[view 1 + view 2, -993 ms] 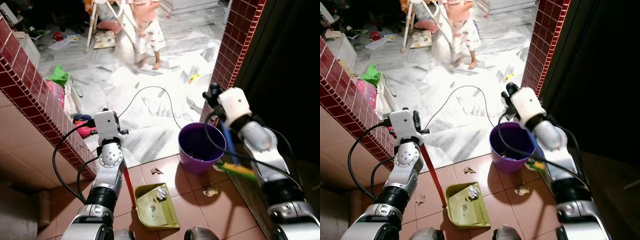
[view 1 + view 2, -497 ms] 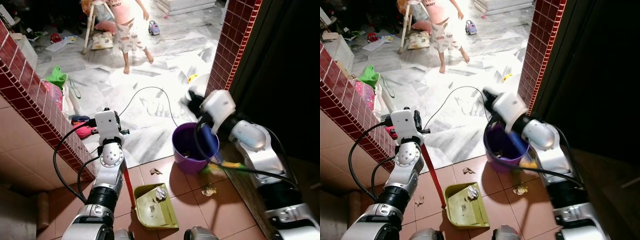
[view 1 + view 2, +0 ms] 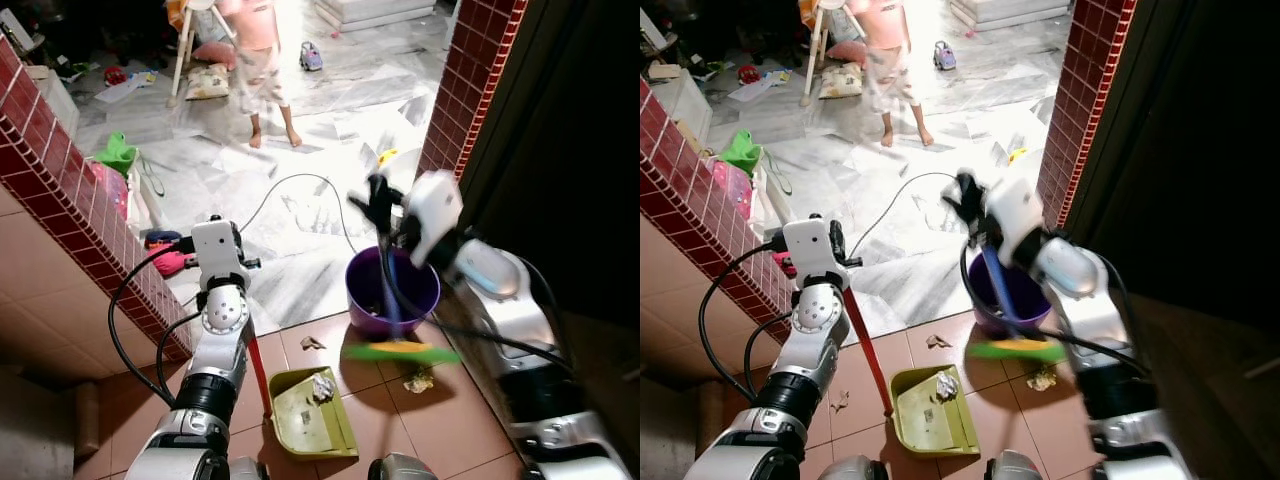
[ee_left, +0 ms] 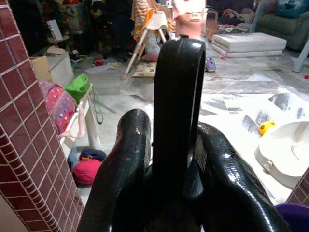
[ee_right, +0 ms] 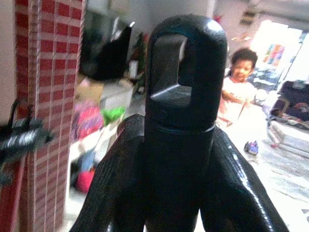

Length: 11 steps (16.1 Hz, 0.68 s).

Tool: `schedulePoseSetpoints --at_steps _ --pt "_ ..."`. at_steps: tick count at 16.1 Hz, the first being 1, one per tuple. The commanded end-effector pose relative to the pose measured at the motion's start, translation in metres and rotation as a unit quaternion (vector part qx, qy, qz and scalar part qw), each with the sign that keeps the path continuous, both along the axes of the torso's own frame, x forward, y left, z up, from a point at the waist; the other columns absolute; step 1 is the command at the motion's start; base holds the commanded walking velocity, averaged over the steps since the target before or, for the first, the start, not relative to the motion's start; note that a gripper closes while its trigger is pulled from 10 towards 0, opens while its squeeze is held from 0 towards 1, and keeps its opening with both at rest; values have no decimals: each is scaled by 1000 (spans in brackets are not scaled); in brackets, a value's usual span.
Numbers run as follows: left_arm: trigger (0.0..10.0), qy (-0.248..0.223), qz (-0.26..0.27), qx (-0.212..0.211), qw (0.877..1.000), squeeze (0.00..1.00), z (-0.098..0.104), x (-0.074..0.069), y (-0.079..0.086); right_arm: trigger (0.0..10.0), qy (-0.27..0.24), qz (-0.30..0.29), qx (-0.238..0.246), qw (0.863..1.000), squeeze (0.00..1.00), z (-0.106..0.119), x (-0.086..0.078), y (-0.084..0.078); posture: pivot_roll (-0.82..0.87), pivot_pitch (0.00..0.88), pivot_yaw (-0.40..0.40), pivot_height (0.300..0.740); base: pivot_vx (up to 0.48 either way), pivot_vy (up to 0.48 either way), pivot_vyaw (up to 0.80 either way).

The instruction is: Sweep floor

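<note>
Underfoot, the terracotta tile floor point(image 3: 60, 320) gives way, farther off, to a white marble floor point(image 3: 300, 160) strewn with toys, where a person point(image 3: 258, 60) stands at the far end beside a white high chair point(image 3: 205, 25). Red-tiled walls point(image 3: 60, 190) flank the opening on the left and right. Just inside the doorway on the right stands a purple bucket point(image 3: 392, 290), probably the place where the sweepings are to go.

The right gripper point(image 3: 385, 205), blurred with motion, is clamped around the top of a broom point(image 3: 395, 310) with a blue handle and a green head; the head hangs above the tiles, near the bucket and just beyond a scrap of litter point(image 3: 420, 380), so this looks like the broom being carried through the air left toward the pan. The left gripper point(image 3: 215, 240) is closed on the upper end of the red handle point(image 3: 258, 375) of a green dustpan point(image 3: 310, 412); holding it by the tall handle lets the pan sit flat on the tiles, mouth facing the broom. A crumpled paper ball point(image 3: 321, 386) already lies in the pan. Another small scrap point(image 3: 313, 343) sits on the tiles between pan and bucket, not yet collected. A thin black cable point(image 3: 300, 185) loops across the marble.
</note>
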<state>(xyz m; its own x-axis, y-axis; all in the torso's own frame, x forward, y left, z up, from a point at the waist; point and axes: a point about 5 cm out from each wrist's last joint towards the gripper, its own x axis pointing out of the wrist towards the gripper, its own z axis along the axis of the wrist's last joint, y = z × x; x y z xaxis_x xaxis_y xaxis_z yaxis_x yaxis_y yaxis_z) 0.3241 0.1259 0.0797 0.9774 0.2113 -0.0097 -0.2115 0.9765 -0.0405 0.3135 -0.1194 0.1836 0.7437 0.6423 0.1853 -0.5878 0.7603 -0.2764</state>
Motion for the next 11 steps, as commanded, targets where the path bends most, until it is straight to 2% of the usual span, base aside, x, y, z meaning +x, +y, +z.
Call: schedulePoseSetpoints --at_steps 1,2,4,7,9,10,11 --pt "10000 -10 6 9 1000 0 5 1 3 10000 -54 -17 39 998 0 29 1 2 -172 0 61 740 0 0 0" --pt "10000 -10 9 5 1000 0 5 1 3 10000 -40 -30 81 995 0 31 1 5 -172 0 62 740 0 0 0" --pt "10000 -6 15 -7 1000 0 4 1 4 10000 -14 -40 115 993 0 27 0 12 -171 0 62 740 0 0 0" --pt "10000 -7 23 -5 1000 0 6 3 4 10000 21 -46 135 990 0 21 -1 18 -167 0 60 740 0 0 0" --pt "10000 -1 53 1 999 0 6 4 5 10000 43 -63 144 987 0 19 3 16 -170 0 60 740 0 0 0" --pt "10000 0 52 -4 999 0 7 5 3 10000 47 -74 145 986 0 18 5 14 -172 0 60 740 0 0 0" --pt "10000 -1 52 -6 999 0 7 5 2 10000 73 -89 158 981 0 13 6 11 -172 0 60 740 0 0 0"
